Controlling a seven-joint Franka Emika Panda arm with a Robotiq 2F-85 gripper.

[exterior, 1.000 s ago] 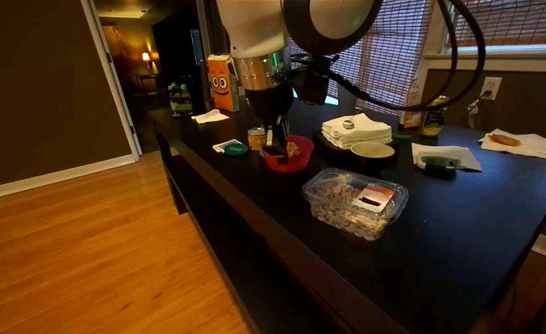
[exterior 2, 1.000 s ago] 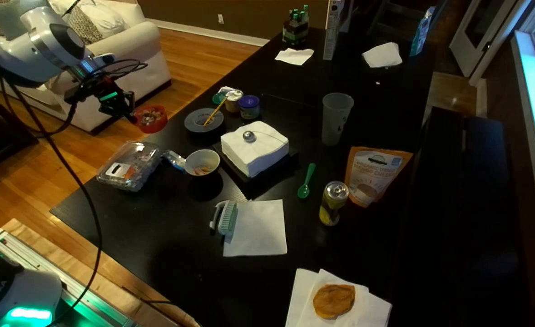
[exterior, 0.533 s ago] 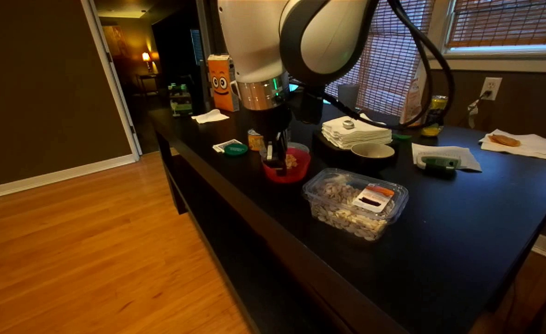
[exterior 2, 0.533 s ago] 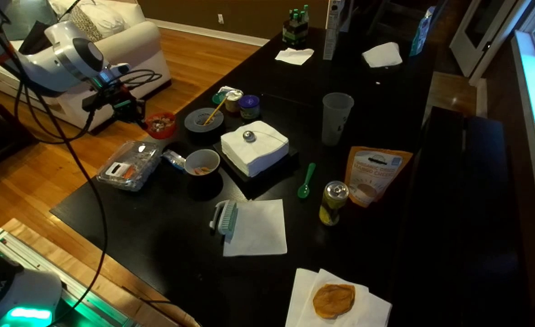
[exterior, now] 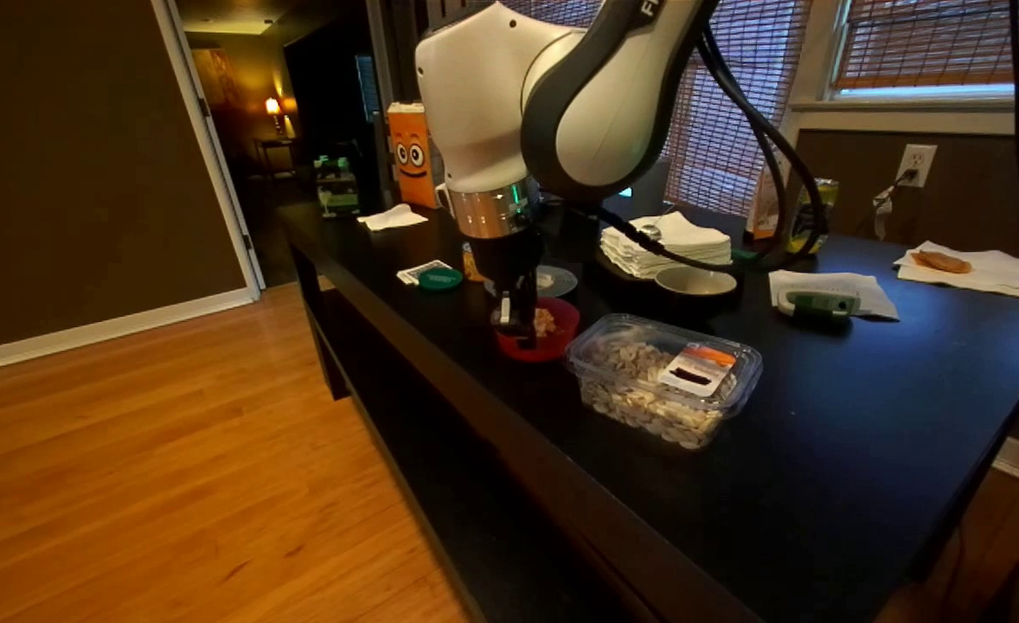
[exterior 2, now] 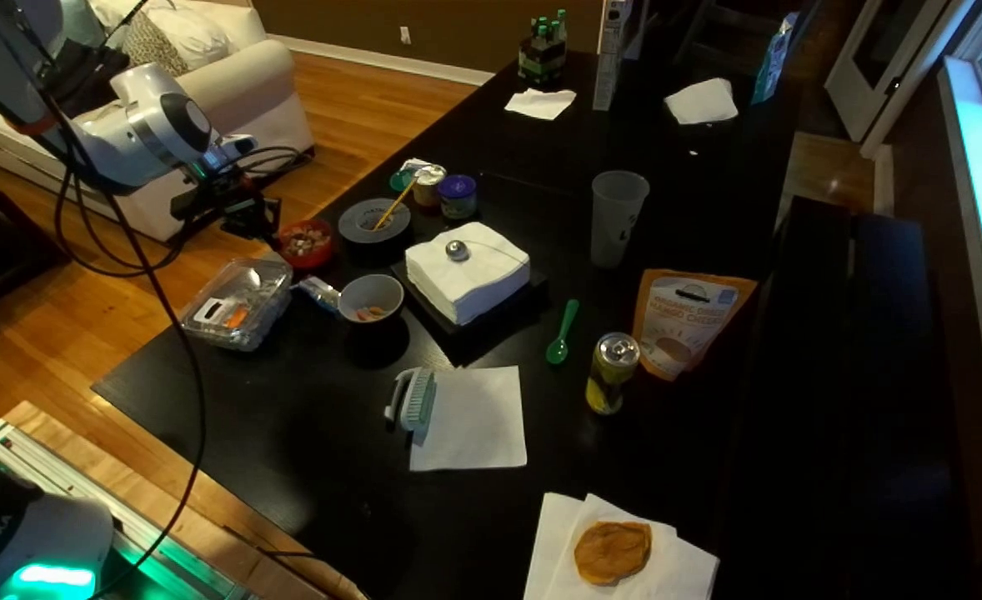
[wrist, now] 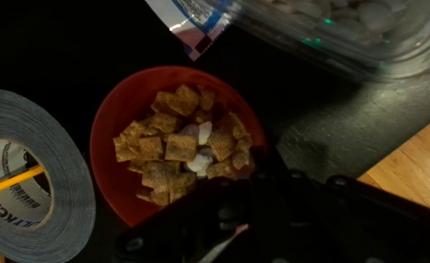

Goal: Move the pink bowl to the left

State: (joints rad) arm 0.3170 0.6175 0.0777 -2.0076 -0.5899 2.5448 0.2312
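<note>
The pink bowl (exterior: 559, 344) is a small round reddish bowl holding square cereal pieces. It also shows in an exterior view (exterior 2: 314, 259) and fills the middle of the wrist view (wrist: 107, 146). My gripper (exterior: 522, 336) points down at the bowl's side and is shut on its rim. In the wrist view the dark fingers of the gripper (wrist: 260, 157) close together over the rim at the bowl's lower right. One finger is inside the bowl, the other outside. The bowl looks upright and low over the dark table (exterior: 829, 433); I cannot tell whether it touches the table.
A clear plastic container (exterior: 665, 381) stands close beside the bowl. A tape roll (wrist: 67, 179) with a pencil lies on the bowl's other side. A small packet (exterior 2: 318, 293), a pale bowl (exterior 2: 372, 298) and a napkin stack (exterior 2: 468, 271) are nearby. The table edge is close.
My gripper has carried the pink bowl lower and closer to the clear container. In an exterior view it has moved right and down. The grip has stayed shut.
</note>
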